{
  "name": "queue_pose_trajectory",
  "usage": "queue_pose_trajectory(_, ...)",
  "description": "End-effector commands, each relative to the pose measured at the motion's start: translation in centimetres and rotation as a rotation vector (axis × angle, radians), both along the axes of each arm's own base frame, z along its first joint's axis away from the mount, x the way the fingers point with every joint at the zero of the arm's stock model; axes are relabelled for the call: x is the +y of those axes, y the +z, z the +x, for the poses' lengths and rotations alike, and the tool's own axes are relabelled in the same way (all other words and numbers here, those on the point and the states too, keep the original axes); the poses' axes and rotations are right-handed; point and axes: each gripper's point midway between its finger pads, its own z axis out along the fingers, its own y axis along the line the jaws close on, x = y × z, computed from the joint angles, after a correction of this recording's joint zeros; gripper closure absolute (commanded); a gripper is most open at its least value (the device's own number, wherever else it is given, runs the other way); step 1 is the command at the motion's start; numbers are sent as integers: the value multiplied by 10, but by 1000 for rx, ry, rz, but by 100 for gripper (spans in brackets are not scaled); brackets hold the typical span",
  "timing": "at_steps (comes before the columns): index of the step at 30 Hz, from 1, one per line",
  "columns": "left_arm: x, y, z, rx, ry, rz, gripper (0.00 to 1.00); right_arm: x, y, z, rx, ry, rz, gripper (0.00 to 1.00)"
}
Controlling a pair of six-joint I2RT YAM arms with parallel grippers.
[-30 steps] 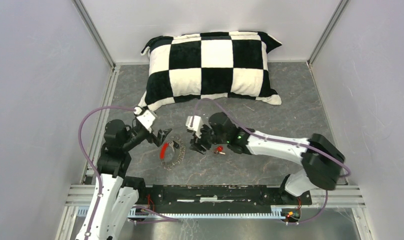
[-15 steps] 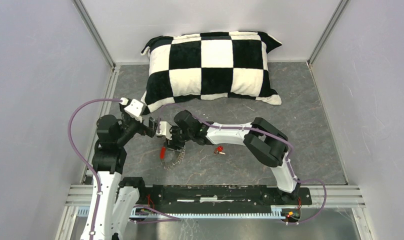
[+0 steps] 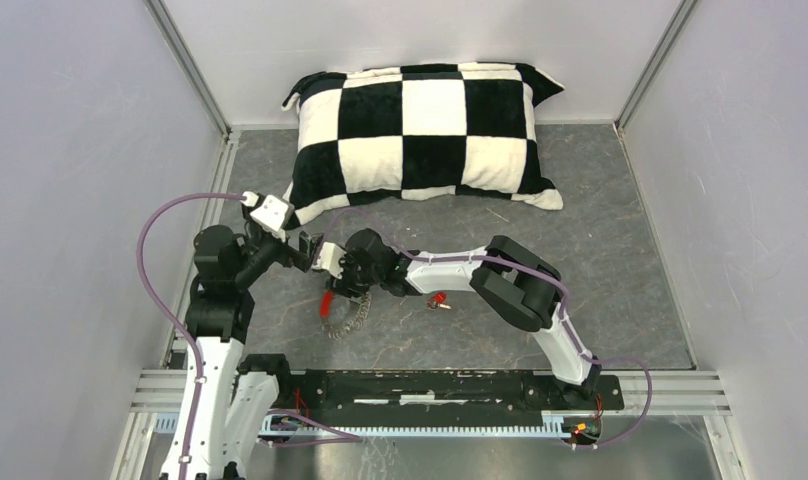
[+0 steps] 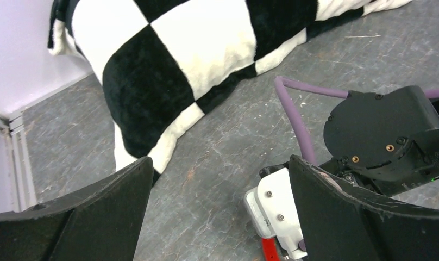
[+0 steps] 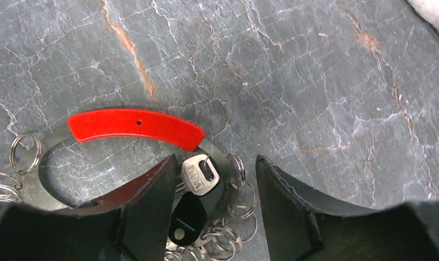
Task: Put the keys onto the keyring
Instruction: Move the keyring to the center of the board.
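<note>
Presently the small black-headed silver key (image 5: pixel 199 175) lies between the parted, empty fingers of the right gripper (image 5: pixel 215 163), against the thin silvery, red-sectioned keyring (image 5: pixel 133 124) just ahead. Grasping it seems the step in hand, and the next move calls for a low, square closure on the key. The left gripper (image 4: pixel 217 163) hangs alongside, likewise spread and empty.

The right arm (image 3: pixel 450 268) reaches leftward, bent at the elbow, and the right pincer (image 5: pixel 214 198) points down with jaws apart. The left pincer (image 4: pixel 217 212) hovers just beside the right wrist (image 4: pixel 386 136), jaws spread wide.
</note>
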Motion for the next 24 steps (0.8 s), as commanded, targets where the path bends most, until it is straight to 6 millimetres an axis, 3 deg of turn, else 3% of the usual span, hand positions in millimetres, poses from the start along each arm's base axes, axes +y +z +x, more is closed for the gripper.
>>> queue_pose_trajectory(1, -25, 36, -10, -72, -130, -73, 0, -51, -46, 1, 26, -177, -155, 40)
queue_pose_trajectory(8, -22, 5, -2, 73, -136, -8, 0, -127, -41, 10, 88, -386, -107, 43)
queue_pose_trajectory(13, -25, -14, 0, 148, -208, 59, 0, -153, -25, 6, 96, -446, -70, 44)
queue_pose_trajectory(19, -27, -24, -6, 190, -245, 85, 0, -139, 35, 14, 0, -369, 33, 42)
queue_pose_trajectory(22, -28, -24, -8, 189, -252, 78, 0, -108, 61, 3, -20, -155, 79, 40)
queue_pose_trajectory(24, -31, -27, -10, 192, -270, 67, 0, -88, 66, -8, 6, 7, 75, 41)
